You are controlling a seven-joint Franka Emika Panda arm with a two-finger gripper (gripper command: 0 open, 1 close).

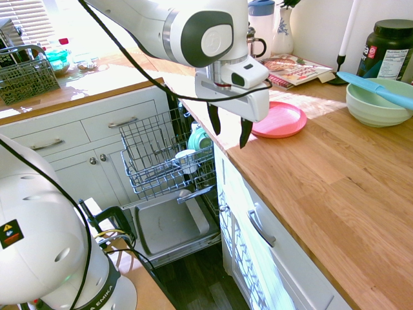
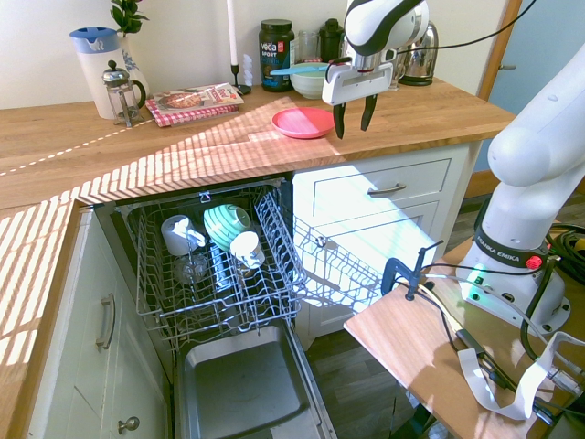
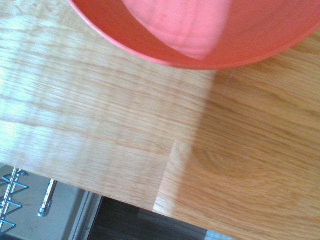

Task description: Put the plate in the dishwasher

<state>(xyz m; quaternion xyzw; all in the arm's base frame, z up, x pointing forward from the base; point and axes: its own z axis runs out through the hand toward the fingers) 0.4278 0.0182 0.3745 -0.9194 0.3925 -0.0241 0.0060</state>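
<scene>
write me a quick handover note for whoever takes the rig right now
Claw: open, empty, hanging above the worktop at the plate's near edge.
Plate: flat on the worktop, not gripped.
Dishwasher: door down, rack pulled out, already holding cups and a green bowl.
Done: nothing but the approach.
Left: grip the plate, carry it over, set it in the rack.

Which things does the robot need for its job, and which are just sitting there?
Needed:
round coral-pink plate on the wooden counter
open dishwasher with grey wire rack
open two-finger gripper

Just sitting there:
pale green bowl with blue utensil
magazine
glass coffee press
dark green-lidded tub
</scene>
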